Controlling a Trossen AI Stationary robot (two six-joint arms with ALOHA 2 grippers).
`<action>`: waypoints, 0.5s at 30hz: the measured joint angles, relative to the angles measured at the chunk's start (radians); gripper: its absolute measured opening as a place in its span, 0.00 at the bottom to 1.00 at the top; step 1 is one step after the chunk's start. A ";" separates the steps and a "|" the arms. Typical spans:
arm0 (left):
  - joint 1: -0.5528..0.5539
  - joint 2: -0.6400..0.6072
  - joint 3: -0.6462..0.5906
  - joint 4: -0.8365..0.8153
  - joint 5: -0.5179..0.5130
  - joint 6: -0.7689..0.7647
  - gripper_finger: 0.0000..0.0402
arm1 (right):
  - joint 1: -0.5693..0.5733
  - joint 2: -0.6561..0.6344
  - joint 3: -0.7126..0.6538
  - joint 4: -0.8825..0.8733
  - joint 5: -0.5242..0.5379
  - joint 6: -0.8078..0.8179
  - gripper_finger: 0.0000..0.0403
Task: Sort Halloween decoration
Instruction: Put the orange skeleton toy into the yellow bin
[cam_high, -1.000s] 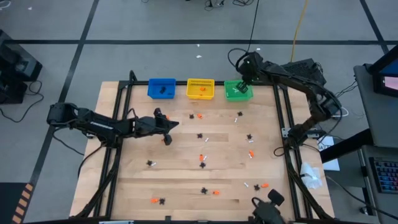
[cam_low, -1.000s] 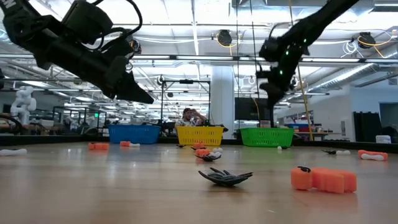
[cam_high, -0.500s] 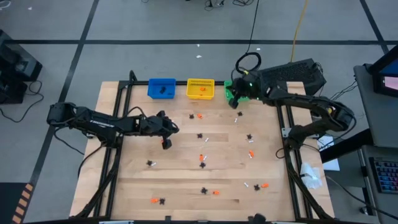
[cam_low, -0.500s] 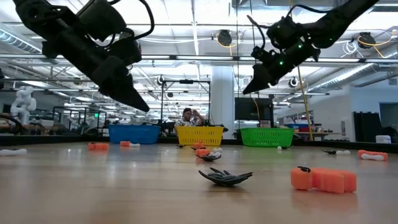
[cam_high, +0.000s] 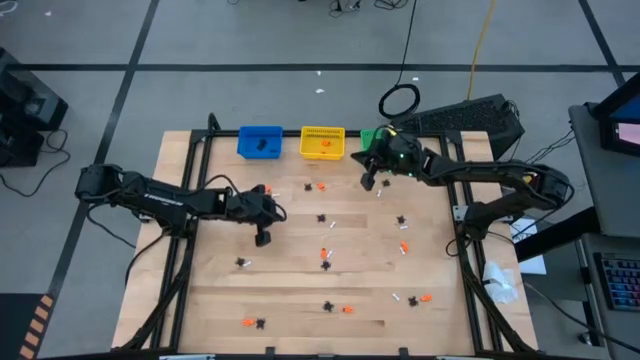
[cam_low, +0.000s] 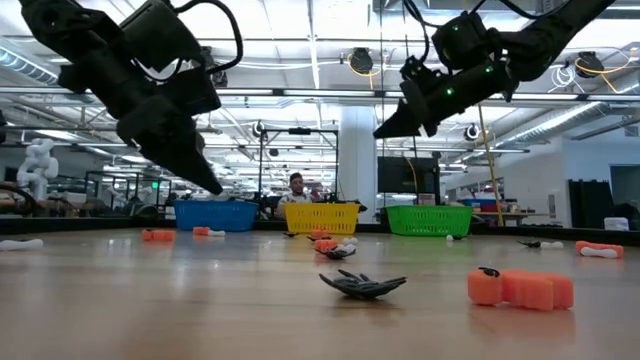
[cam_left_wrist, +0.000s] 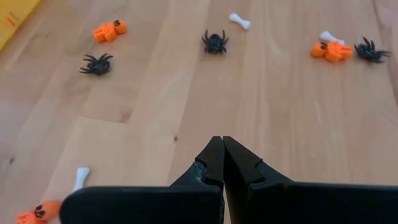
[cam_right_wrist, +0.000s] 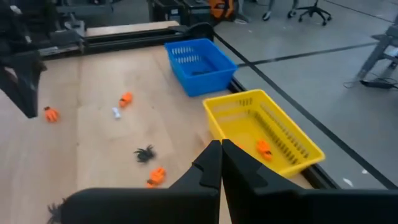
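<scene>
Behind the bins (cam_low: 322, 216), a seated person (cam_low: 296, 187).

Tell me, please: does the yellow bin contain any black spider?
No, the right wrist view shows only one orange trinket lying inside the yellow bin, and no black piece.
</scene>
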 joint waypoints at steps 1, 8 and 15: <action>-0.001 0.000 0.000 -0.006 0.001 0.005 0.00 | 0.007 0.008 0.000 0.002 0.000 -0.003 0.01; -0.013 0.000 0.000 -0.088 0.006 -0.001 0.03 | 0.013 0.136 0.000 0.150 -0.052 -0.024 0.07; -0.018 0.000 0.017 -0.177 0.037 -0.085 0.22 | -0.001 0.181 0.000 0.222 -0.054 -0.076 0.12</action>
